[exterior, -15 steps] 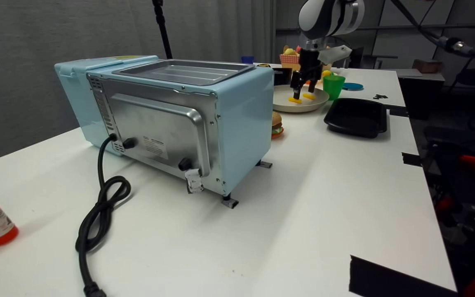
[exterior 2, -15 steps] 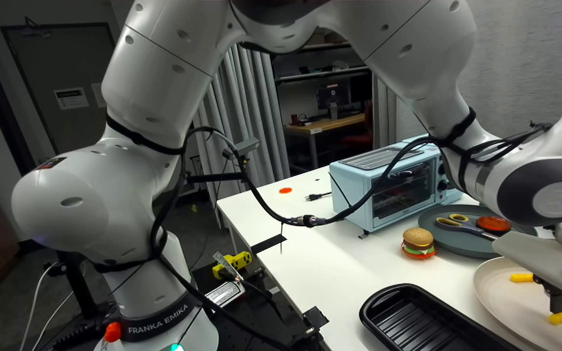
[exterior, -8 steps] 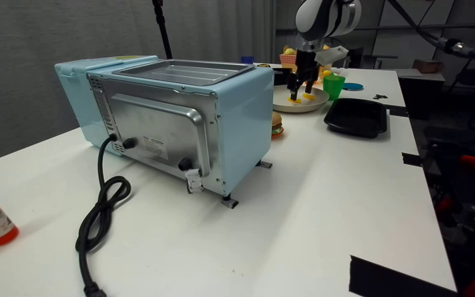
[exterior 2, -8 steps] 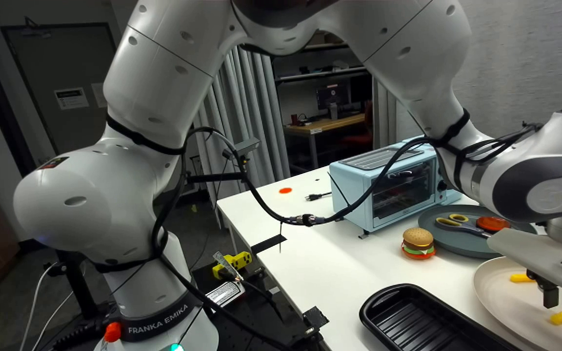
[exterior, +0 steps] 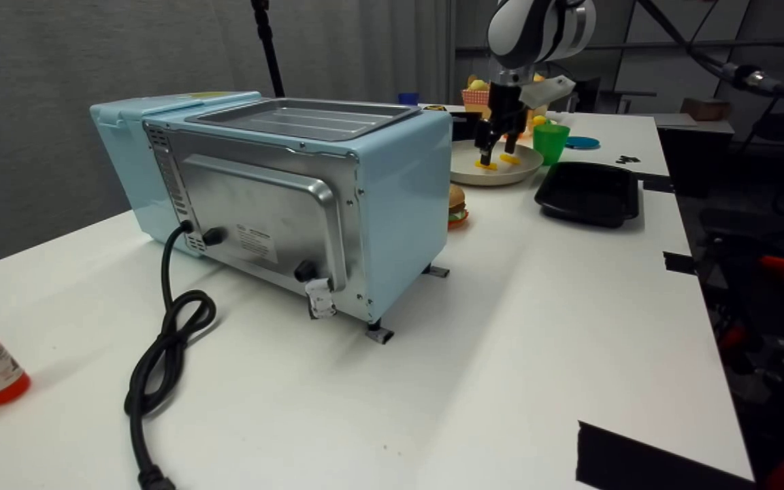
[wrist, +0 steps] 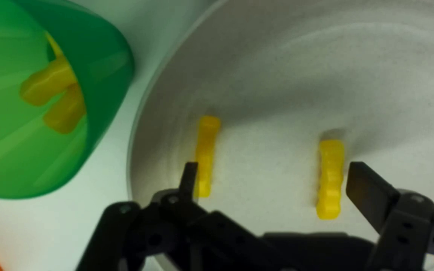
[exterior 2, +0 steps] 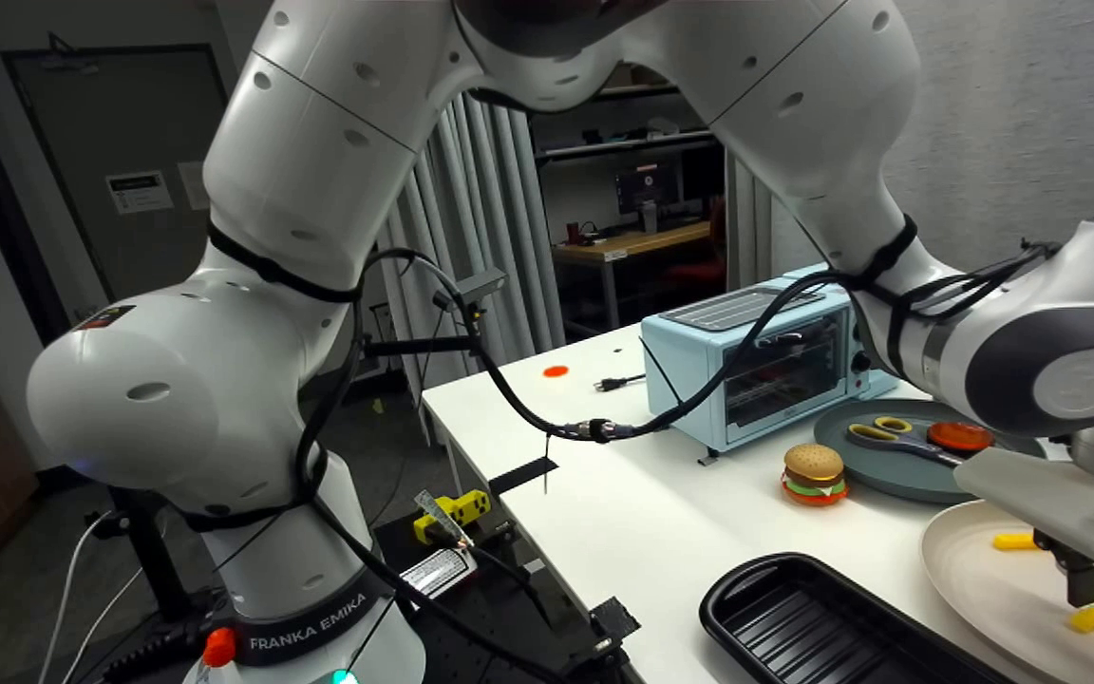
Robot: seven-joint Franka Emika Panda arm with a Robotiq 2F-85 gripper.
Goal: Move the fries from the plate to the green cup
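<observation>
On the plate [wrist: 277, 75] lie a crinkle-cut near fry [wrist: 206, 141], on the side by the green cup [wrist: 102, 69], and a matching far fry [wrist: 331, 180] toward the plate's middle. At least two more fries [wrist: 66, 109] rest inside the cup, which stands upright just beside the plate. The hand [wrist: 273, 169] is spread wide above the plate and holds nothing; in the wrist view its cup-side jaw covers an edge of the near fry, and the opposite jaw sits just beyond the far fry. The step looks like picking up the next fry.

The far fry seems the easier choice. Shift the hand away from the cup until that fry sits midway between the jaws, so the cup-side jaw comes down in the gap rather than on the near fry. Both fries run across the closing direction, so little turning should be needed. How high the jaws stand over the plate is hard to judge from these angles, so descend slowly; thin fries want a low pinch, without pressing into the plate. Close gently at mid-length, lift above the cup's rim, and let go over its mouth.
</observation>
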